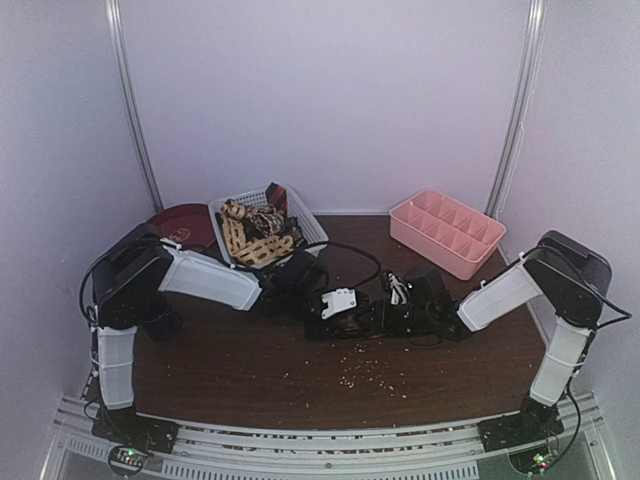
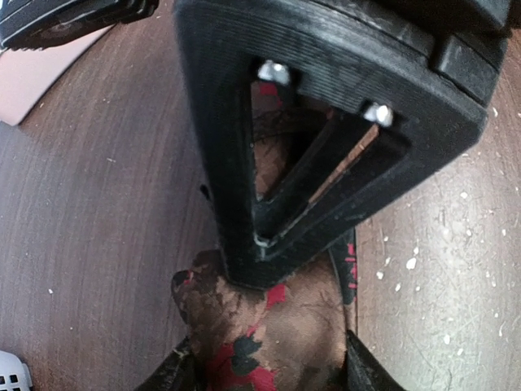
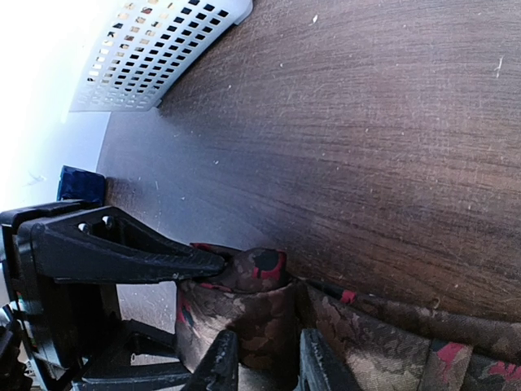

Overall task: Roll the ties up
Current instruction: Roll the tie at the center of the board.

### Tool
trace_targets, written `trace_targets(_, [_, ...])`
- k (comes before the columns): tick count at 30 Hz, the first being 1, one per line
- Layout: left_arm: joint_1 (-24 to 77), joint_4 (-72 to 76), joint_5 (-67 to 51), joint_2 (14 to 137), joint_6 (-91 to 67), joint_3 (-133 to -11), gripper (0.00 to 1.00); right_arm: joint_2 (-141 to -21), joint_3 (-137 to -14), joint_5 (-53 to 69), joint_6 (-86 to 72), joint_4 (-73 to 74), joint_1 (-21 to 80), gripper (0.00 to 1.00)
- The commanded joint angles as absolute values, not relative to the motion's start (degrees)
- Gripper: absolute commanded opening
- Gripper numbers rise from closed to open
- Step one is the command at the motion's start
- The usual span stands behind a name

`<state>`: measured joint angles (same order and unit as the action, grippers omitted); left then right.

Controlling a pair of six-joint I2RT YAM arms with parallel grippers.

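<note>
A brown tie with red and black patches (image 2: 305, 322) lies part-rolled at the table's middle, where both grippers meet. In the left wrist view its roll fills the gap between the fingers of my left gripper (image 2: 269, 368), touching both. The right gripper's big black finger (image 2: 228, 163) presses on it from above. In the right wrist view my right gripper (image 3: 264, 358) is shut on the roll (image 3: 252, 273), and the loose tail (image 3: 407, 334) runs off to the right. From above, the left gripper (image 1: 360, 318) and right gripper (image 1: 390, 316) hide this tie. More ties (image 1: 255, 238) sit in the basket.
A white lattice basket (image 1: 300, 215) stands at the back left, with a dark red round thing (image 1: 180, 225) beside it. A pink divided tray (image 1: 445, 232) is at the back right. A dark blue mug (image 3: 80, 183) stands near the left arm. Pale crumbs (image 1: 370, 365) dot the wood.
</note>
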<state>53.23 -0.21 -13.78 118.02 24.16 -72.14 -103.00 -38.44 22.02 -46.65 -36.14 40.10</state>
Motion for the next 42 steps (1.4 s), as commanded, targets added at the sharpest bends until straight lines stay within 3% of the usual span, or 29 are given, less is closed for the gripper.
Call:
trace_targets(1, [52.6, -2.1, -14.9, 118.5, 24.9, -72.9, 0.51, -103.1, -38.6, 22.2, -47.3, -35.5, 39.8, 0.27])
trace_targets(31, [52.2, -8.1, -18.3, 117.9, 23.9, -73.2, 0.46, -100.2, -35.0, 12.4, -46.3, -28.5, 38.4, 0.24])
trace_targets(42, [52.2, -8.2, -18.6, 118.0, 23.5, -73.6, 0.47, -96.9, -39.2, 15.6, -46.2, -30.2, 43.5, 0.34])
